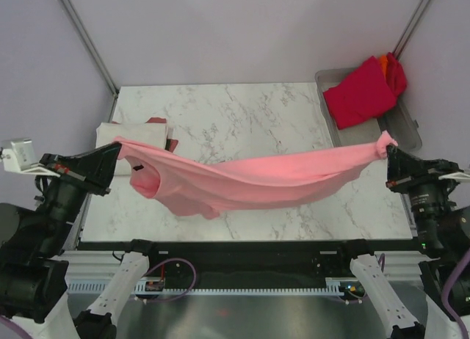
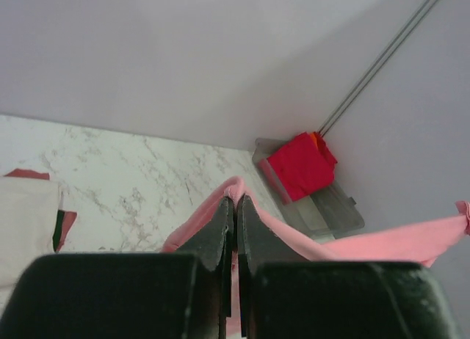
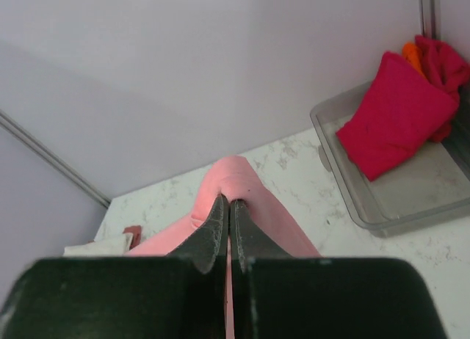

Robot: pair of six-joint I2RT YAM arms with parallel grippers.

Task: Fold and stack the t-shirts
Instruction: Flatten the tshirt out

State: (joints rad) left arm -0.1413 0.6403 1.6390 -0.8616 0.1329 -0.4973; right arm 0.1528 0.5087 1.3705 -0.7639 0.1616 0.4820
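**A:** Where is the light pink soft-cloth t-shirt (image 1: 250, 181)?

**B:** It is strung between the two arms above the white marble-patterned table (image 1: 242, 115). The left gripper (image 2: 236, 201) is clenched on one end and the right gripper (image 3: 228, 201) is pinched tight on the other. The middle sags, and I cannot tell whether the lowest fold touches the marble.

**A:** What sits close to it?

**B:** Just behind the left gripper lies a folded cream-white cloth t-shirt (image 1: 132, 133), a flat rectangle. Dark red cloth (image 1: 157, 121) pokes out from under its far and right edges. Just behind the right gripper stands the grey translucent plastic tray (image 1: 402, 126) at the far right corner. A crimson folded t-shirt (image 1: 360, 95) sits inside the tray.

**A:** And the count?

**B:** There are two arms, one tray and one pink shirt in the air. The left stack holds one cream shirt and one dark red piece. The tray holds one crimson shirt, a sliver of orange cloth (image 1: 383, 62) and a bunched red piece (image 1: 398, 75). I cannot tell whether that red piece is a separate shirt
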